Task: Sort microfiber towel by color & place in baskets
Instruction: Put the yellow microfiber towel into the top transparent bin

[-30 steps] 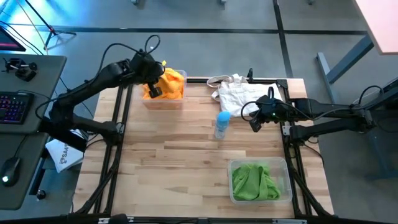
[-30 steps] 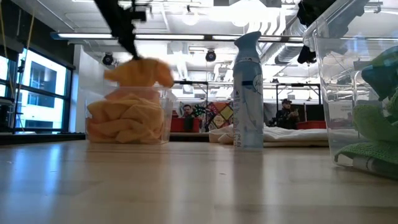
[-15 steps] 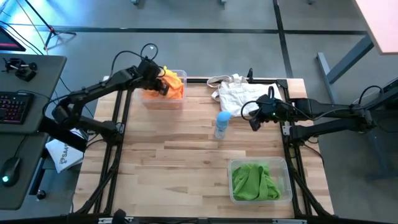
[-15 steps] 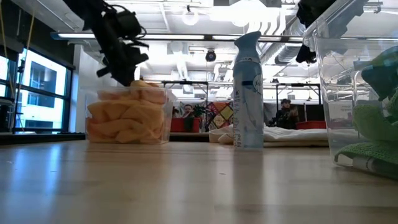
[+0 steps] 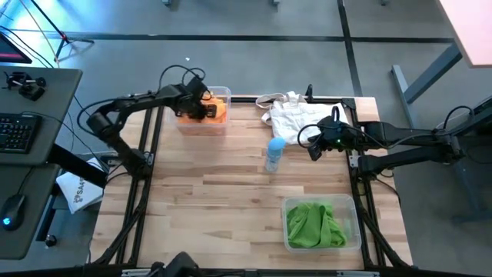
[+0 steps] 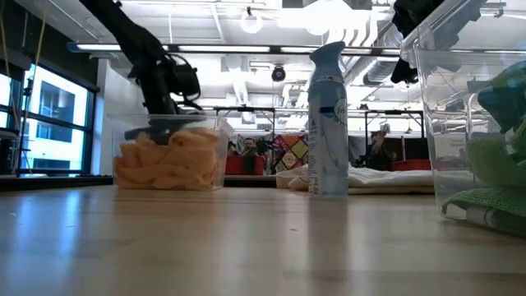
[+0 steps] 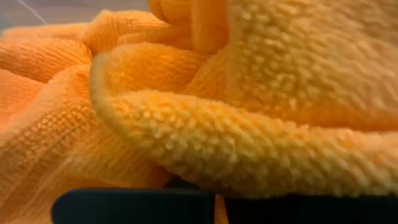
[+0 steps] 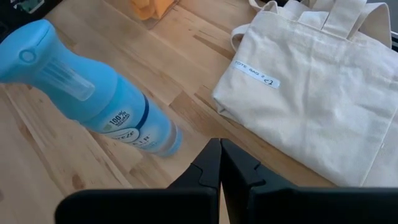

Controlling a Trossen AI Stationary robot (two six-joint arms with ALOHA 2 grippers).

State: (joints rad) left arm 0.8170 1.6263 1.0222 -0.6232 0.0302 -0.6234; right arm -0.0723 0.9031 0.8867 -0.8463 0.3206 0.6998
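Meanwhile, on the pale wooden desk (image 5: 231,192), the left gripper (image 5: 201,108) is sunk into the clear plastic basket (image 5: 203,125) at the far left corner, its fingers clenched among bright orange microfiber towels (image 7: 199,93). Near mid-desk stands a light-blue spray bottle (image 5: 274,154), with a white cloth tote bag (image 5: 296,115) behind it. Just right of the bottle hangs the right gripper (image 5: 315,152), fingers clenched on nothing. At the near right, a second clear basket (image 5: 354,223) holds bright green microfiber towels (image 5: 314,225).
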